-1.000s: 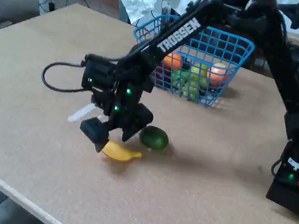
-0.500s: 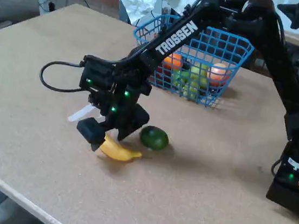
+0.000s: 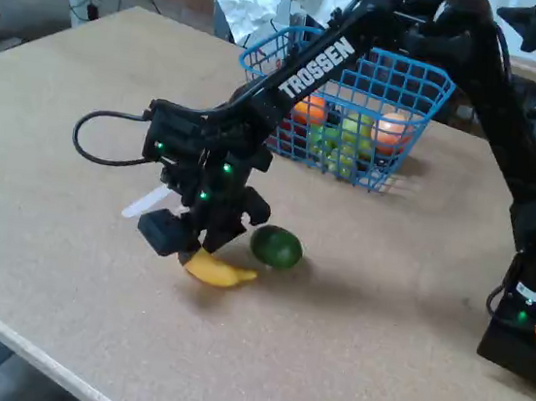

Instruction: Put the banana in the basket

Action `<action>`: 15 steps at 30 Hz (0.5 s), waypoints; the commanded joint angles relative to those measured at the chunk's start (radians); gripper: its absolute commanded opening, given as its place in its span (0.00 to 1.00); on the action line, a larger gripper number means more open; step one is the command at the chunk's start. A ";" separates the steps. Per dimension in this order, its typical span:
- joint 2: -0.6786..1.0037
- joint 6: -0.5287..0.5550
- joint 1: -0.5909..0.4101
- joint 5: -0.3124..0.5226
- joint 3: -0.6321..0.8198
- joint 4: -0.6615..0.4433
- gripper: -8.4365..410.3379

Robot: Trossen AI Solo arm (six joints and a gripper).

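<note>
The small yellow banana (image 3: 224,273) is at the table's front, just left of a round dark-green fruit. My gripper (image 3: 194,248) comes down on the banana's left end, its black fingers (image 3: 163,233) standing either side of that end and shut on it. The banana's right tip sticks out towards the green fruit, and its left end is hidden behind the fingers. It stays very low over the table. The blue wire-mesh basket (image 3: 427,86) stands at the back, well beyond the gripper, and the arm reaches across in front of it.
The dark-green fruit (image 3: 276,247) lies right beside the gripper. Several fruits (image 3: 392,130) fill the basket. A white strip (image 3: 142,203) lies on the table left of the gripper, with a looping black cable (image 3: 90,135) above it. The arm's base (image 3: 524,330) stands at right.
The gripper has stayed at the same height and its fingers have drawn in on the banana's left end. The banana has shifted a little to the right. The green fruit has stayed put.
</note>
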 commanded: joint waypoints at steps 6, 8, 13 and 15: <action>-0.002 0.001 0.002 0.004 0.000 0.011 0.01; -0.011 -0.006 0.003 0.005 0.003 0.016 0.02; -0.058 -0.037 0.005 0.005 0.032 0.016 0.02; -0.084 -0.061 0.005 0.011 0.047 0.016 0.02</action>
